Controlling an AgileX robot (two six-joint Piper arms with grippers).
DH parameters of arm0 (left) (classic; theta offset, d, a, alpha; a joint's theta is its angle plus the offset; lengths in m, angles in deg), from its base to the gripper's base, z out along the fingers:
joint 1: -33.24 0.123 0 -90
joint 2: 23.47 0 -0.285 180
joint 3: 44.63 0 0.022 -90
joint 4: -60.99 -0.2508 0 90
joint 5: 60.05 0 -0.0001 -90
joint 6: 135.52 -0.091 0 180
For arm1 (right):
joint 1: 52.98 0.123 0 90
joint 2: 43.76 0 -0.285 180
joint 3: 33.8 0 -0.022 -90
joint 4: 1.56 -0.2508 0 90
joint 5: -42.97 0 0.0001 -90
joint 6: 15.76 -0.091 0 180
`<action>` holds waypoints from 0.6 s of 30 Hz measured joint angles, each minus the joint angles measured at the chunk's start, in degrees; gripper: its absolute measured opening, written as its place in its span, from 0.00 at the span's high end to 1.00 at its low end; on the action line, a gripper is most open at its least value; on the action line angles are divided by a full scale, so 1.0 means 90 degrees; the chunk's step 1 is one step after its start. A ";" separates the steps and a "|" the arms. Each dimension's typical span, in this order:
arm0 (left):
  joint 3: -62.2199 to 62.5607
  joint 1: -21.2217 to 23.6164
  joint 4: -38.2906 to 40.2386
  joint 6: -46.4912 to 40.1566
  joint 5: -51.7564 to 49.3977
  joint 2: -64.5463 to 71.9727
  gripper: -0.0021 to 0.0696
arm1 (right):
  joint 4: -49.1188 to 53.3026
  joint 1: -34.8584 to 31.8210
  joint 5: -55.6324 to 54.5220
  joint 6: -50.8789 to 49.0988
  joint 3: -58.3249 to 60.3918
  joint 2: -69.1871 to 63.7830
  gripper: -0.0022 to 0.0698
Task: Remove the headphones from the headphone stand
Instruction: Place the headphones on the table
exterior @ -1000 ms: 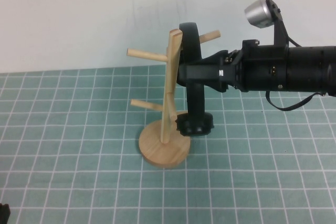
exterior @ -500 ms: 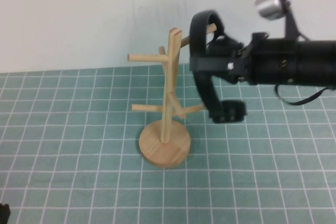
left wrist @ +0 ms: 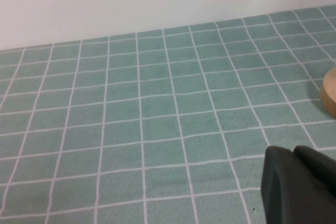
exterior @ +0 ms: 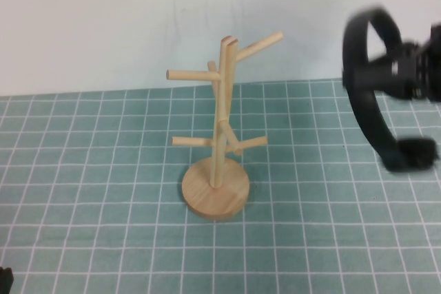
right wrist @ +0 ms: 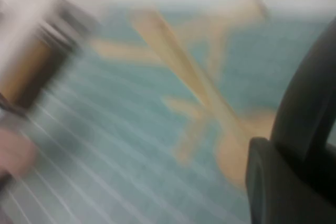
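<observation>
Right pincer (exterior: 406, 80), pinching the headphones (exterior: 368, 94), has carried them clear of the stand (exterior: 219, 135) toward the tabletop's right edge; left pincer (left wrist: 302, 187) parked near the front-left corner, grip unclear.

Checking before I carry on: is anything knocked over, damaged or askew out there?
Nothing stands out. The headphone stand is upright with bare pegs. The right gripper, far right, holds the headphones in the air, clear of the stand. The left gripper sits low at the near left.

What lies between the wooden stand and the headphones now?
Only bare green grid mat, per the high view. The right gripper holds the headphones clear of the stand.
</observation>
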 joint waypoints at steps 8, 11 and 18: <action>0.0000 0.0000 0.0000 0.0000 0.0000 0.0000 0.98 | 0.1896 0.0043 -0.0777 -0.1452 0.0000 -0.0367 0.97; 0.0000 0.0000 0.0000 0.0000 0.0000 0.0000 0.98 | 0.1842 0.0110 -0.0814 -0.1854 0.0000 -0.0689 0.97; 0.0000 0.0000 0.0000 0.0000 0.0000 0.0000 0.98 | 0.2363 0.1254 -0.1471 -0.2899 0.0000 -0.1681 0.97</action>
